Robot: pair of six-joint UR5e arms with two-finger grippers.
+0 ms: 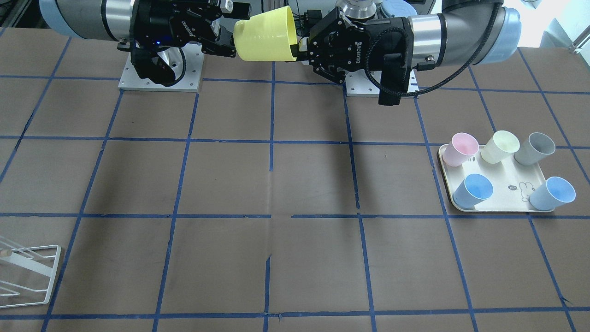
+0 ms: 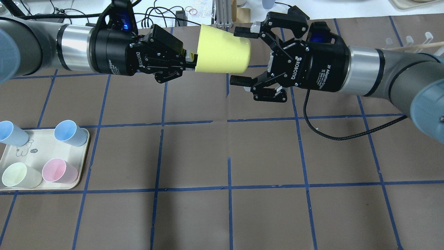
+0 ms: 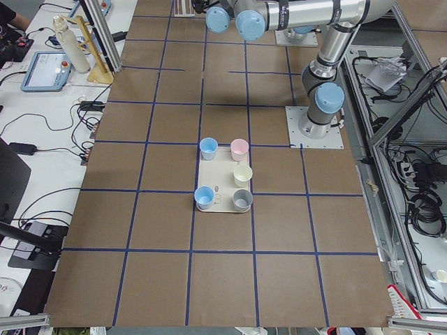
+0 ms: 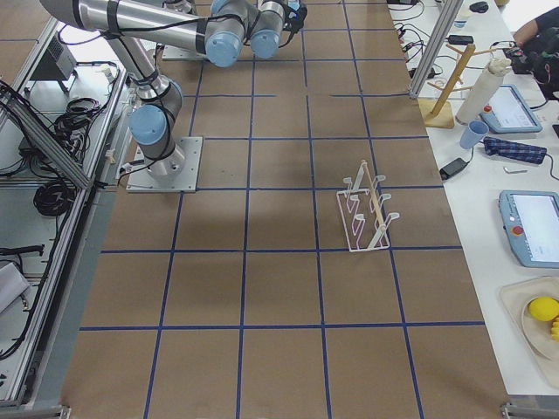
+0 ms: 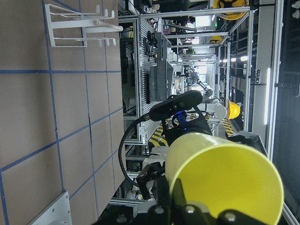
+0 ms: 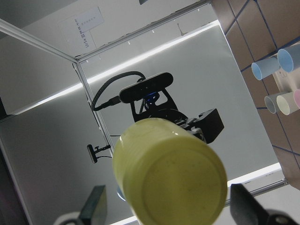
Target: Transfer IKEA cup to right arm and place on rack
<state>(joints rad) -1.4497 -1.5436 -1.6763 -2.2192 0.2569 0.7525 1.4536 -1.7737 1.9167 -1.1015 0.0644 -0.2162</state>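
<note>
The bright yellow IKEA cup [image 2: 222,53] lies on its side in the air between the two arms, above the far middle of the table. My left gripper [image 2: 190,62] is shut on its rim, as the front-facing view [image 1: 297,48] also shows. My right gripper [image 2: 241,56] is open, with one finger on each side of the cup's base and apart from it. The right wrist view shows the cup's base [image 6: 171,176] centred between the spread fingers [image 6: 93,206]. The white wire rack [image 2: 409,40] stands at the table's far right, away from both grippers [image 4: 367,214].
A cream tray [image 2: 38,146] on the robot's left side holds pink [image 1: 463,147], cream-yellow [image 1: 500,146], grey [image 1: 534,148] and two blue cups [image 1: 474,190]. The arm bases [image 1: 161,76] stand at the table's robot-side edge. A black cable [image 2: 333,133] hangs from the right wrist.
</note>
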